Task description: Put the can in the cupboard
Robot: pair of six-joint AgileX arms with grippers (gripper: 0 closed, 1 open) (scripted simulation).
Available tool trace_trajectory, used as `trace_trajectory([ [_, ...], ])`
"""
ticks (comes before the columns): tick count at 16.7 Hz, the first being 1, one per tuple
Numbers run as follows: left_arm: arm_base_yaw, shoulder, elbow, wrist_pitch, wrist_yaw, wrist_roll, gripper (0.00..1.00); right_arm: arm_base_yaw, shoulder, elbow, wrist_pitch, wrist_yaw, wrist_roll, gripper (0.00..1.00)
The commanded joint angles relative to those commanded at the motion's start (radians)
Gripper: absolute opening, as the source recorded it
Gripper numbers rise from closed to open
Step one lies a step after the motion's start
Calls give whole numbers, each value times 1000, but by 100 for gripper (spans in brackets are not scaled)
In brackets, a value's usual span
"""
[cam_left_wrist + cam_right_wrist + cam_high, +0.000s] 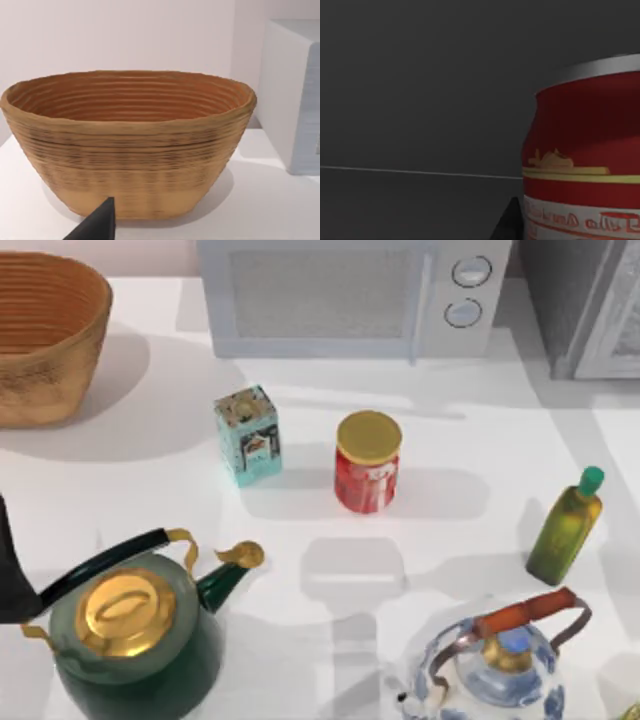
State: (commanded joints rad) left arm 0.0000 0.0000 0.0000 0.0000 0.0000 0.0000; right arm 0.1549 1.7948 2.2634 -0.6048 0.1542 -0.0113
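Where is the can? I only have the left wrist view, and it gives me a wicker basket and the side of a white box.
Observer: The can isn't in the top view; a red jar stands upright around mid-table, just right of a teal box.
Operator: And the cupboard?
Observer: The cupboard is at the table's far right corner, right beside the microwave, which is your white box.
Operator: Is the right arm anywhere near the can?
Observer: The right wrist view is dim, but a red can sits close in front of that camera.
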Motion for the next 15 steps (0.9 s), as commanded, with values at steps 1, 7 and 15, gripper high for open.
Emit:
trace_trajectory([
  [1,0,0,0,0,0,0,100,-6,51,81,-18,-5,0,0],
  [7,0,0,0,0,0,0,100,-51,277,456,-80,-27,11,0],
  [15,0,0,0,0,0,0,100,-58,298,506,-78,-29,29,8],
])
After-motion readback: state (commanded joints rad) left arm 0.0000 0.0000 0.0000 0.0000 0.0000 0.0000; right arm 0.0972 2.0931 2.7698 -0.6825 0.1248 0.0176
